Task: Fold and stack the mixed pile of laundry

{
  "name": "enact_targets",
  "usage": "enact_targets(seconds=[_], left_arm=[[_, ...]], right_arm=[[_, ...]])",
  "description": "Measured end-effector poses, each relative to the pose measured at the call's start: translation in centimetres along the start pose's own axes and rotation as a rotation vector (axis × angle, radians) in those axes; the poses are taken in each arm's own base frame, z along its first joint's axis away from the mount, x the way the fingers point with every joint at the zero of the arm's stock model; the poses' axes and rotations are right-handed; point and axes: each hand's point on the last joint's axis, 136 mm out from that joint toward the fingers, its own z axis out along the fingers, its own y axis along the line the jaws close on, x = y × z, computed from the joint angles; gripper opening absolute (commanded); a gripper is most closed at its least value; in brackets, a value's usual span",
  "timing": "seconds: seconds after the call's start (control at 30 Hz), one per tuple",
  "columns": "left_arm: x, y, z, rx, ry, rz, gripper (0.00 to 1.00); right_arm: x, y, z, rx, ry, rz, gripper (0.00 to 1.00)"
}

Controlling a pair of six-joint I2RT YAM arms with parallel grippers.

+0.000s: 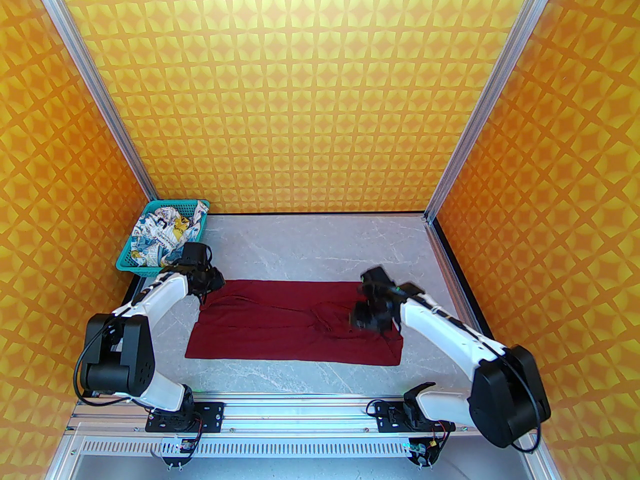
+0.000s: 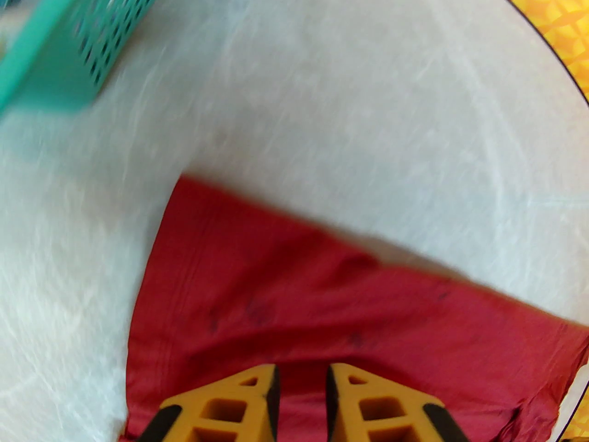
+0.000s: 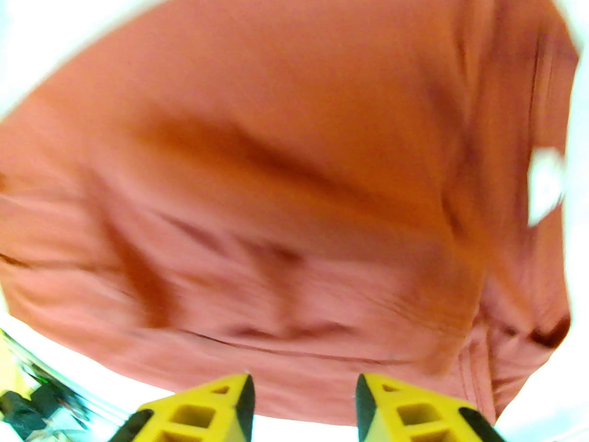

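The grey marbled table [image 1: 310, 238] filled the middle of the top view. On it the dark red T-shirt [image 1: 280, 328] lay spread out, slightly below the centre of the frame, mostly flat with creases and a bunched fold toward its right side. The teal basket [image 1: 142, 267] sat at the left of the frame against the orange wall, just above and left of the shirt's upper left corner. The white printed garment [image 1: 160, 233] lay crumpled inside it.

The right gripper [image 3: 303, 385] hung over the shirt's right part. In its wrist view, which was blurred, the jaws stood clearly apart at the bottom of the frame with nothing between them. The shirt's edge and pale table showed below.

The left gripper [image 2: 299, 375] sat at the shirt's upper left corner. Its jaws were a narrow gap apart, with red cloth showing in the gap. Whether they pinched the cloth or merely hovered above it could not be told.
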Motion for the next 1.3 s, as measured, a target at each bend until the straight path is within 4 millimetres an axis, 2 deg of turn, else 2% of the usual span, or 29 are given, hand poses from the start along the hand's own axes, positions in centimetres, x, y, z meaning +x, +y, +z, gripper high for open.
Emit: enact_targets(seconds=[0.07, 0.13, 0.2, 0.27, 0.37, 0.5, 0.57, 0.67, 0.77, 0.87, 1.0, 1.13, 1.2, 1.3], left_arm=[[-0.9, -0.4, 1.0, -0.004, 0.007, 0.003, 0.22], [-1.5, -0.6, 2.3, -0.011, 0.022, 0.005, 0.21], [-1.7, -0.5, 3.8, -0.022, 0.044, 0.003, 0.21], [-1.1, -0.1, 4.8, -0.037, 0.073, 0.000, 0.21], [0.4, 0.7, 5.4, -0.055, 0.107, -0.004, 0.21], [3.3, 2.9, 6.0, -0.089, 0.162, -0.023, 0.21], [3.1, 3.3, 5.7, -0.082, 0.141, -0.036, 0.20], [3.2, 3.8, 5.7, -0.074, 0.126, -0.055, 0.20], [3.2, 4.0, 5.5, -0.066, 0.116, -0.068, 0.20], [3.3, 4.1, 5.3, -0.064, 0.114, -0.070, 0.21], [3.5, 4.2, 4.2, -0.069, 0.120, -0.073, 0.23], [2.5, 3.8, 3.0, -0.063, 0.101, -0.074, 0.22], [1.7, 3.4, 2.9, -0.057, 0.089, -0.070, 0.21], [0.8, 3.1, 3.5, -0.056, 0.087, -0.069, 0.18]], right_arm=[[-3.1, 1.4, -1.0, -0.019, -0.061, -0.011, 0.48], [-5.4, 1.9, -0.6, -0.021, -0.084, -0.009, 0.46], [-6.7, 1.6, 1.1, -0.004, -0.067, 0.000, 0.46], [-6.9, 0.8, 3.7, 0.027, -0.017, 0.008, 0.46], [-5.3, -0.7, 6.8, 0.066, 0.062, 0.018, 0.46], [-1.9, -3.4, 8.9, 0.107, 0.150, 0.050, 0.46], [0.0, -5.5, 9.7, 0.136, 0.193, 0.086, 0.44], [0.2, -6.7, 9.0, 0.123, 0.154, 0.121, 0.41], [1.8, -8.2, 8.4, 0.133, 0.156, 0.157, 0.40], [2.2, -8.5, 7.3, 0.133, 0.144, 0.171, 0.39], [0.3, -7.6, 5.2, 0.112, 0.075, 0.167, 0.37], [-3.8, -6.2, 4.1, 0.094, 0.001, 0.158, 0.34], [-5.6, -6.0, 4.7, 0.092, -0.012, 0.163, 0.32], [-6.6, -7.0, 7.1, 0.110, 0.017, 0.188, 0.29]])
